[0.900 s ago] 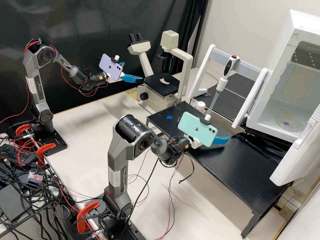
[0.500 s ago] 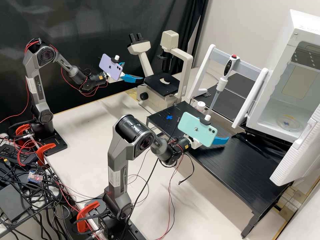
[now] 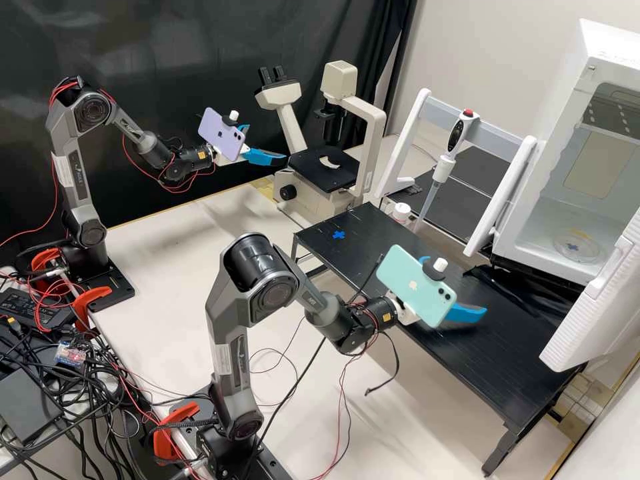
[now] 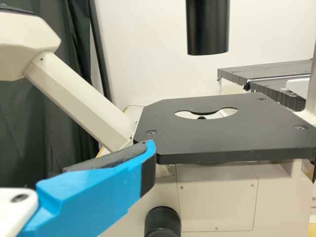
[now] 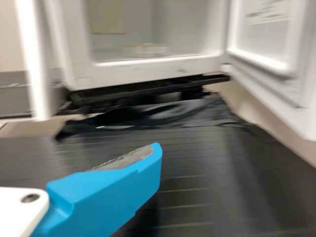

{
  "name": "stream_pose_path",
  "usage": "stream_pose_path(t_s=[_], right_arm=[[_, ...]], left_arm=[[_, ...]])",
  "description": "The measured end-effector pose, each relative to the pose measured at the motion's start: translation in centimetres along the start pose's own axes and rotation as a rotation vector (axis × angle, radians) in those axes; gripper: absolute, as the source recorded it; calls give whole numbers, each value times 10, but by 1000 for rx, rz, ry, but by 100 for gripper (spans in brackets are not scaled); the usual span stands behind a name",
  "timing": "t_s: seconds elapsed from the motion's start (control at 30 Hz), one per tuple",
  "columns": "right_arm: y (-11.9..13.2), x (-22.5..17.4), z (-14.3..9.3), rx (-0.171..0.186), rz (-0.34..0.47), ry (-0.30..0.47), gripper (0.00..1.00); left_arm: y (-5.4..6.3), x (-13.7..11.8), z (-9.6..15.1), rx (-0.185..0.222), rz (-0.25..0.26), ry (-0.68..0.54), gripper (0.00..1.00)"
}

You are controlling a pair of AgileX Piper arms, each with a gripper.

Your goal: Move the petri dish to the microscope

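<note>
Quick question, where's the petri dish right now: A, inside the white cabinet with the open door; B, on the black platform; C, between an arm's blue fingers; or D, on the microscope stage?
A: the clear petri dish shows on the floor inside the white open-doored cabinet.
</note>
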Motion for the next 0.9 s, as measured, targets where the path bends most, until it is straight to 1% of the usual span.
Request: stream_pose_path(t_s=[0.03,0.13,0.2,0.3,0.4,0.47,0.63,0.8,0.9], right_arm=[[6,4,1,4,21,-2,100],[20,16,4,2,70,-6,100],[28,26,3,-1,91,-1,100],[41,43,2,8,129,-6,100],[51,61,-2,11,145,-4,100],[56,72,-5,12,151,-1,100],[73,111,-15,51,169,19,100],[79,145,-22,86,149,25,100],[80,167,-31,71,125,34,100]], left_arm=[[0,0,0,0,0,0,100],[0,0,0,0,0,0,100],[0,0,0,0,0,0,100],[0,0,0,0,0,0,100],[0,0,0,0,0,0,100],[0,0,0,0,0,0,100],[0,0,0,0,0,0,100],[0,0,0,0,0,0,100],[0,0,0,0,0,0,100]])
